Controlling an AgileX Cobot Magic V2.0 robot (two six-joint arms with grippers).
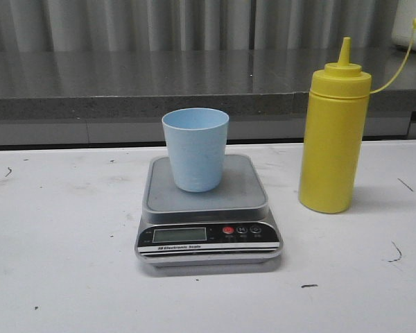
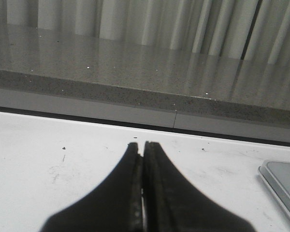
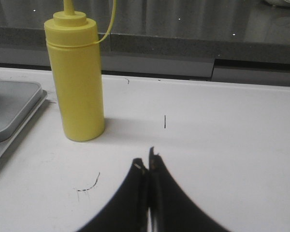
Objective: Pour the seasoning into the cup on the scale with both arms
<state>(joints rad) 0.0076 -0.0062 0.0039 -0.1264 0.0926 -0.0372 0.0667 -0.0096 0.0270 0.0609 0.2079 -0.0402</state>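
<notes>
Cup (image 1: 195, 149) upright, mouth up, centred on scale (image 1: 206, 210), apparently staged to receive and be weighed

Seasoning (image 3: 76, 77) upright on table (image 1: 62, 263) ahead and left of right gripper (image 3: 146, 164), well apart; long axis vertical, nozzle up, cap off on its cord

Right gripper pressed closed, empty

Left gripper (image 2: 141, 145) likewise closed on nothing, scale corner off beside its fingers
</notes>
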